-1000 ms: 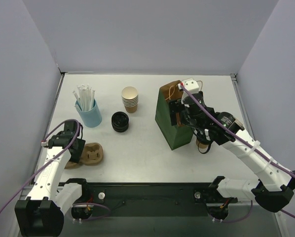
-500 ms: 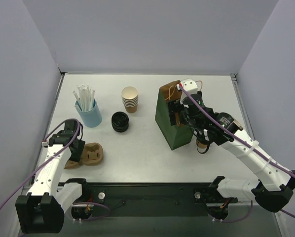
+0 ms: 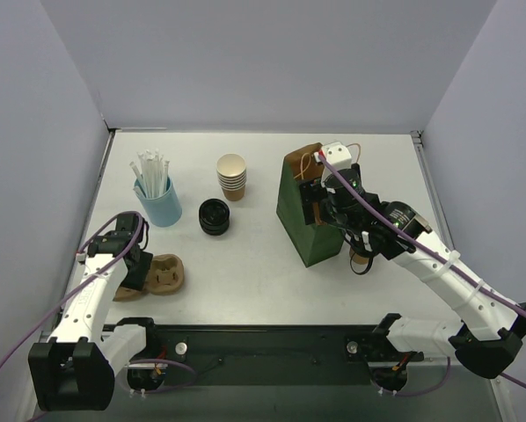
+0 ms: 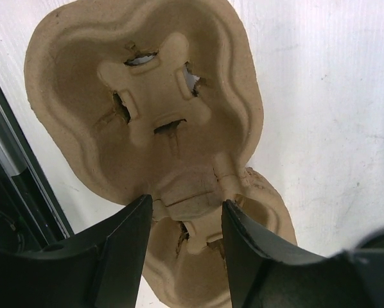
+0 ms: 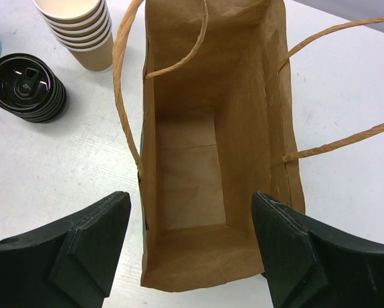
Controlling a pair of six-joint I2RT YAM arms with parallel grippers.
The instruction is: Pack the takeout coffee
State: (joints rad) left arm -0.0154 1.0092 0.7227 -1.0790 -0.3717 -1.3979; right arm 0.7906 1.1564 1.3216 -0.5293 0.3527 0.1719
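Right end effector [image 5: 189,212] open over bag [image 5: 243,115], left end effector [image 4: 187,204] astride carrier [image 4: 147,77], grip unclear, walled white table [image 3: 254,272]

**A robot lab cell laid out as a coffee counter**

I am working in a lab test cell. Plain pale walls [image 3: 272,61] are closing in a white table [image 3: 245,281] on three sides. My left arm [image 3: 91,303] and right arm [image 3: 448,268] are sitting bolted to a black rail [image 3: 272,347] at the near edge, and purple cables [image 3: 34,338] are looping off them. Café goods are standing about like props, each apart from the others: cups [image 3: 232,176] in a stack, lids [image 3: 215,216] in a stack, straws [image 3: 151,171] in a blue pot [image 3: 164,209], a pulp carrier [image 3: 166,272] and an open bag [image 3: 303,215].
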